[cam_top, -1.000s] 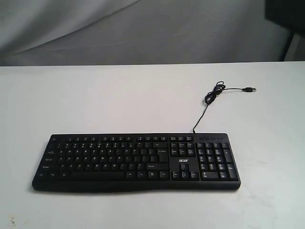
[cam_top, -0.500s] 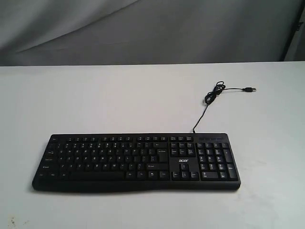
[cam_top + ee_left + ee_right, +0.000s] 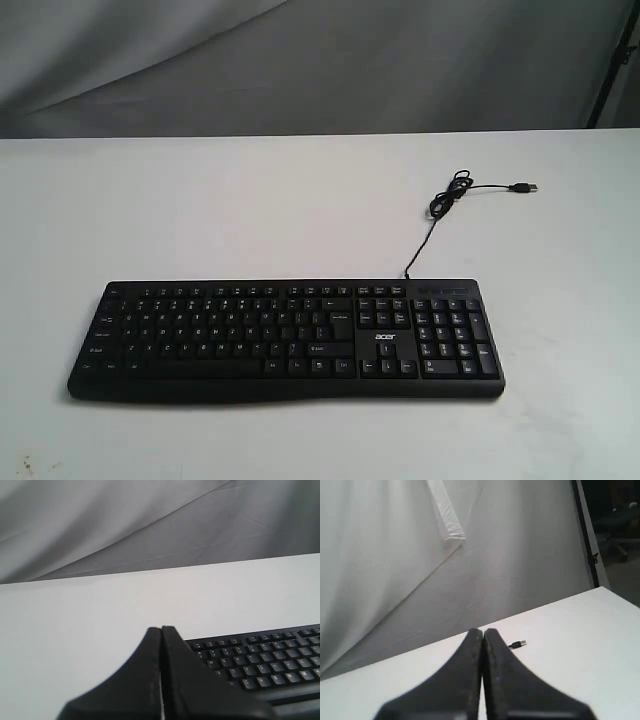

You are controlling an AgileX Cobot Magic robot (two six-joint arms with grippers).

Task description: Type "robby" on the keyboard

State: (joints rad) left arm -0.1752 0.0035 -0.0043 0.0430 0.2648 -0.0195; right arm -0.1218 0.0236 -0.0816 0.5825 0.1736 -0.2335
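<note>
The black full-size keyboard (image 3: 285,338) lies flat on the white table (image 3: 250,210), number pad and white "acer" logo (image 3: 385,337) to its right. Its thin cable (image 3: 440,215) runs back to a loose USB plug (image 3: 523,187). Neither gripper shows in the exterior view. In the left wrist view my left gripper (image 3: 161,629) is shut and empty, held above the table beside the keyboard (image 3: 260,660), whose letter keys show past its fingers. In the right wrist view my right gripper (image 3: 482,631) is shut and empty, with the USB plug (image 3: 518,644) just beyond its tips.
A grey cloth backdrop (image 3: 300,60) hangs behind the table's far edge. A dark upright frame (image 3: 605,85) stands at the back right, also seen as a dark post (image 3: 585,535) in the right wrist view. Small specks mark the table's front left corner (image 3: 22,465).
A dark shape at the upper right corner of the exterior view has gone out of sight. The keyboard and cable have not moved.
</note>
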